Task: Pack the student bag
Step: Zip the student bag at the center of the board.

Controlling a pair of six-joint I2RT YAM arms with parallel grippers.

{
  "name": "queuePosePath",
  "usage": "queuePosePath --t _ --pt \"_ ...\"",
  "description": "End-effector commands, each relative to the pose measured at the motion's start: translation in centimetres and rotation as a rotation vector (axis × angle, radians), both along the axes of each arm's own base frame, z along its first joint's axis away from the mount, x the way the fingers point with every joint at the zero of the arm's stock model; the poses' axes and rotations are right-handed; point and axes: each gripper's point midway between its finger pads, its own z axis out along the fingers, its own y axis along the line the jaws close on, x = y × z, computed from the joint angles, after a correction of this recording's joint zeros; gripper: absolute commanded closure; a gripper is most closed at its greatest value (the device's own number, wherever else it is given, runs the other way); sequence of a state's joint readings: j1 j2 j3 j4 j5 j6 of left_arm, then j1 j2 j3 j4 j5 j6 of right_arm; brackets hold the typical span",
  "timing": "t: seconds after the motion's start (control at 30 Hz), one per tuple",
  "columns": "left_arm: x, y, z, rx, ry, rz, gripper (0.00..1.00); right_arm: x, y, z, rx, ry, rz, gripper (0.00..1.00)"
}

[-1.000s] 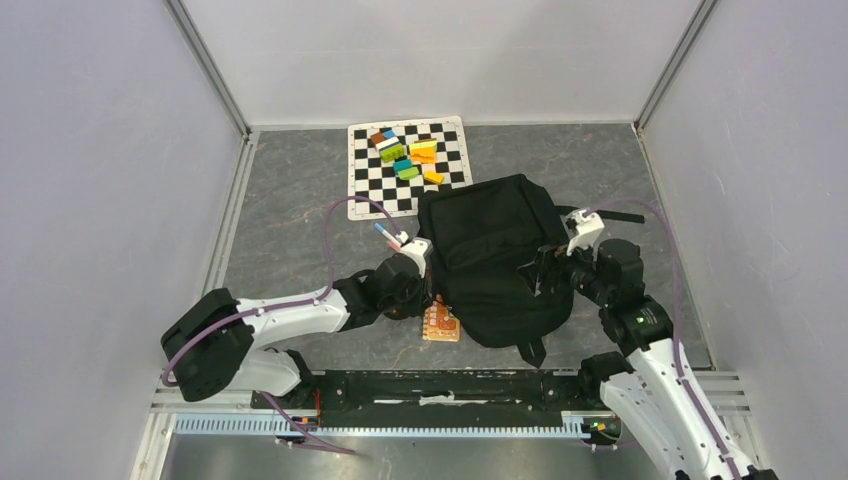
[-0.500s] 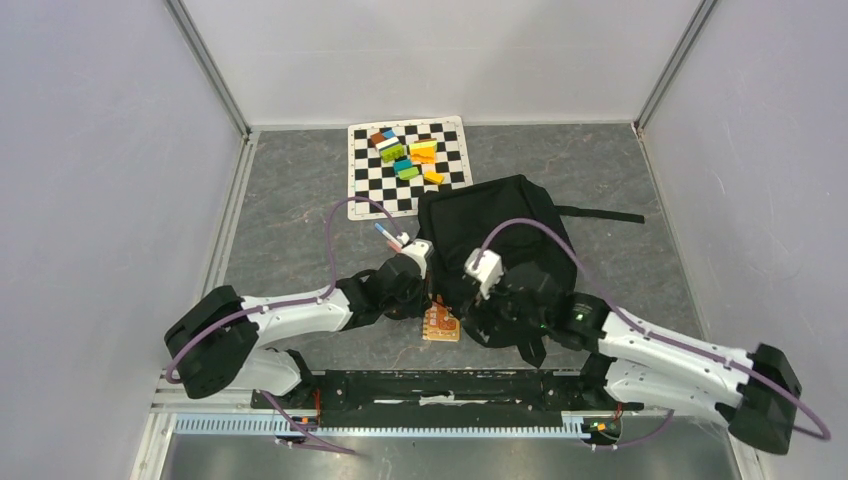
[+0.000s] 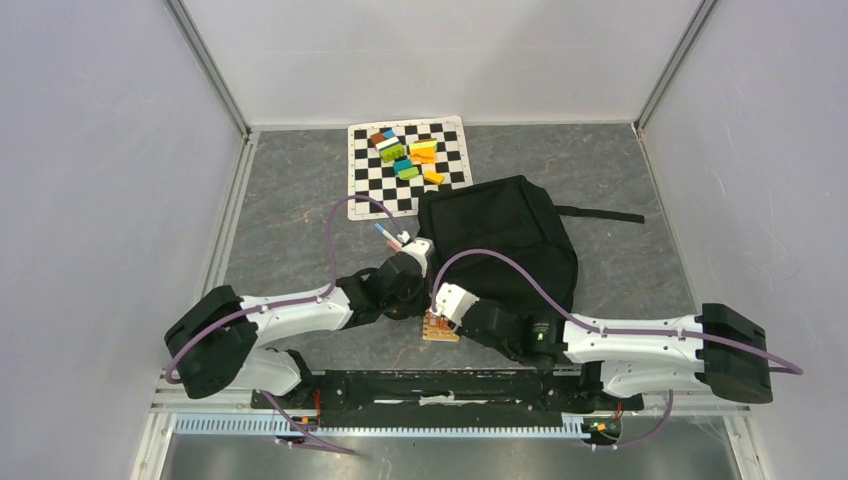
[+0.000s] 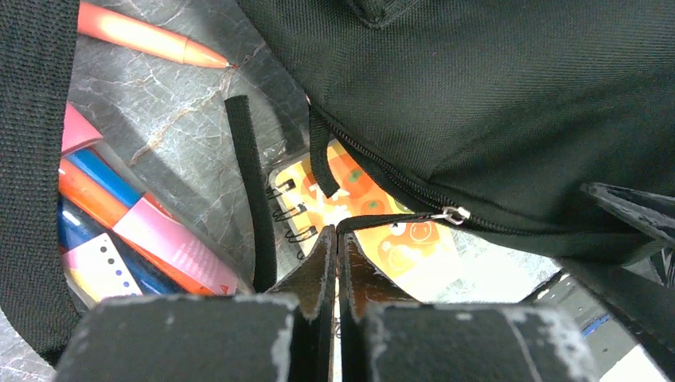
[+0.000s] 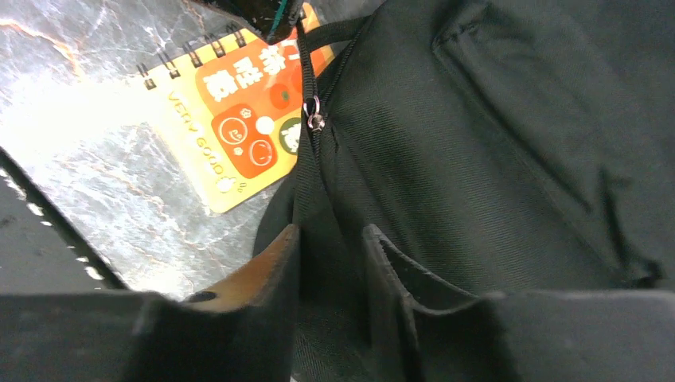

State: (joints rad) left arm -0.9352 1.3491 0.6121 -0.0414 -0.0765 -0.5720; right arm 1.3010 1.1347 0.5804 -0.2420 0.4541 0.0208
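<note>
Left gripper point(image 4: 336, 256) clamped on zip tab point(image 4: 386, 219) of bag point(image 3: 500, 240); right gripper point(image 5: 330, 239) narrow, straddling bag fold, can't tell if gripping.

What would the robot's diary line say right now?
left fingers: shut on zip pull | right fingers: astride zip edge of student bag, grip unclear | notebook: on table, partly under bag

Seen from overhead, the light is soft and even on my worktop point(image 3: 290, 230), and the shadows are faint. By my right hand point(image 5: 330, 235), glare bleaches the worktop at the frame's left, and the near fingers point(image 5: 255, 318) blur. Above my left hand point(image 4: 337, 239), the black backpack point(image 4: 493, 103) loses detail in darkness.
</note>
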Motion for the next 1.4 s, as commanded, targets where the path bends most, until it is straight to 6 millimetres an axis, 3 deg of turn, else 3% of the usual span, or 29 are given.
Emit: queuePosePath --t 0.0,0.1,0.13,0.3,0.67,0.97,1.23,1.27,1.33,1.37 --pt "1.4 0.0 1.9 -0.017 -0.039 0.058 0.98 1.8 0.4 3.7 0.058 -0.136 -0.101 0.72" --pt "2.2 1.1 1.9 0.046 -0.043 0.122 0.98 1.4 -0.1 3.9 0.059 -0.132 -0.101 0.97" --pt "2.5 1.4 2.0 0.058 -0.046 0.138 0.98 1.2 -0.4 3.8 0.048 -0.13 -0.102 1.0" --pt "3.7 1.4 2.9 0.036 -0.052 0.178 0.98 -0.3 -0.9 3.3 0.027 -0.097 -0.068 1.0" --pt "6.6 3.8 3.4 0.096 -0.086 0.259 0.98 -2.4 -0.4 5.2 0.103 -0.05 -0.052 1.0" --pt "9.2 4.7 4.6 0.071 -0.12 0.306 0.98 -4.0 -0.8 5.2 0.121 0.014 -0.019 1.0" --pt "8.1 3.9 4.8 0.012 -0.13 0.205 0.98 -4.6 -0.6 6.0 0.16 0.04 -0.015 1.0" --pt "7.8 3.9 4.9 0.005 -0.136 0.181 0.98 -4.5 -0.6 6.4 0.174 0.035 -0.027 0.9" --pt "6.9 4.0 5.3 -0.003 -0.146 0.13 0.94 -3.9 -0.7 7.7 0.222 0.026 -0.089 0.45" --pt "6.4 4.2 5.7 -0.005 -0.152 0.115 0.77 -3.5 -1.0 8.8 0.258 0.015 -0.138 0.27"
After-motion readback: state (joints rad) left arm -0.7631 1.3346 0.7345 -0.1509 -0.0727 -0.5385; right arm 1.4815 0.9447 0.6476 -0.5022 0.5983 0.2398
